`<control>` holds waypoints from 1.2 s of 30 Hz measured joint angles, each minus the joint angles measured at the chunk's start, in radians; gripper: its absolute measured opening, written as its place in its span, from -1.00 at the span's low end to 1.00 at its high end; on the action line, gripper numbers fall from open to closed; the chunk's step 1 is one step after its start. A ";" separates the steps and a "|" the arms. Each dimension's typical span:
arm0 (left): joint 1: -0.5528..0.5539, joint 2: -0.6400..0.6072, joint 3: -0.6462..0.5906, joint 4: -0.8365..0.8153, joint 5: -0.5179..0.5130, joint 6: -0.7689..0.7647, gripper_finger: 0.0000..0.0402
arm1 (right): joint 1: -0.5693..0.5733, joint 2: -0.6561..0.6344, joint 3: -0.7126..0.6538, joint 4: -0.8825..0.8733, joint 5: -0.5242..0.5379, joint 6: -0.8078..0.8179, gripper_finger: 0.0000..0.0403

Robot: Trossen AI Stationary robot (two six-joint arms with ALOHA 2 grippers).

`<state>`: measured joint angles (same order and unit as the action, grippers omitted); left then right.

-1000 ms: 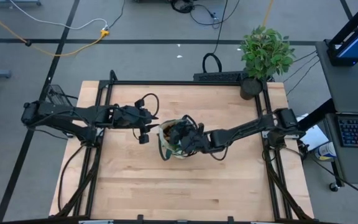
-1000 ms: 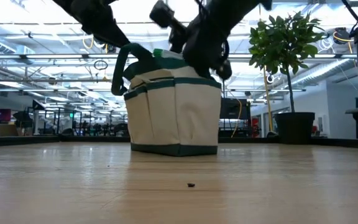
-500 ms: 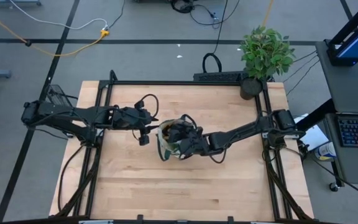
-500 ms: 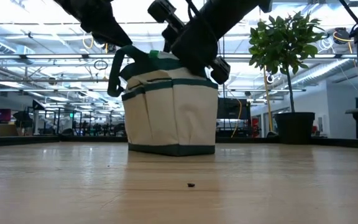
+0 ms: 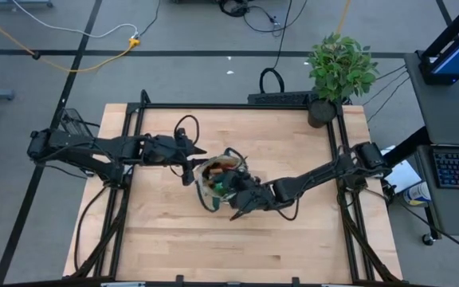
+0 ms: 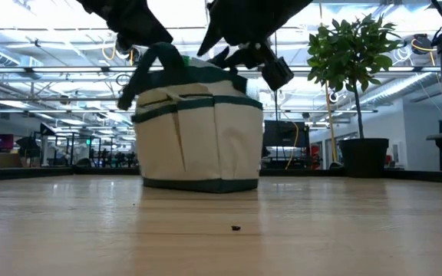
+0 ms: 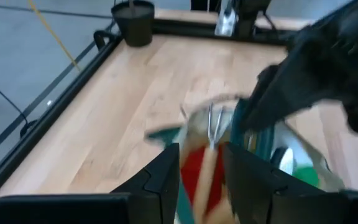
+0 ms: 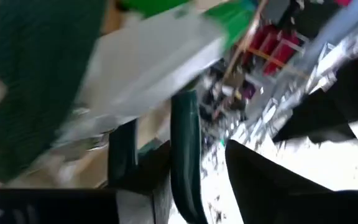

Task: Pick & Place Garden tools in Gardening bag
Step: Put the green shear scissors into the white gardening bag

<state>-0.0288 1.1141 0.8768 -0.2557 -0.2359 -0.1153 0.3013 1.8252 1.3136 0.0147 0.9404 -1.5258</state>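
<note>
A wooden table (image 5: 166, 239) is seen from above, and both dark arms are stretched over it toward its middle; a potted plant (image 5: 339, 68) is placed beside the far right corner. The gardening bag (image 5: 207, 190) is found close to the middle of the table, standing upright on its base; in the low view its beige wall, green trim and one dark green handle (image 6: 162, 57) are shown.

The left gripper (image 5: 191, 165) is held at the left rim of the bag, just at the handle; in its wrist view its fingers (image 7: 163, 180) are seen apart, but whether something is clamped between them cannot be told. The right gripper (image 5: 241, 205) is held at the near right edge of the bag; its fingers (image 8: 260, 180) are spread, and a green strap (image 8: 185, 155) is seen in the gap, close to one finger only.

Inside the bag some garden tools are lying; a metal fork (image 7: 211, 127) with a wooden handle, a red item (image 7: 197, 180) and a green item (image 7: 306, 174) can be made out.
</note>
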 joint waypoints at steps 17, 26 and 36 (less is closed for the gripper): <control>-0.007 0.179 0.000 0.218 0.193 -0.117 -0.36 | -0.062 0.000 0.000 0.032 -0.075 0.046 -0.34; -0.007 0.263 0.002 0.236 0.182 -0.124 -0.36 | -0.064 0.002 -0.005 -0.045 -0.106 0.122 -0.35; -0.015 0.228 -0.001 0.220 0.187 -0.129 -0.36 | -0.063 -0.003 0.002 -0.085 -0.104 0.254 -0.35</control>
<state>-0.0441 1.3417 0.8755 -0.0358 -0.0490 -0.2447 0.2382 1.8226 1.3153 -0.0700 0.8364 -1.2718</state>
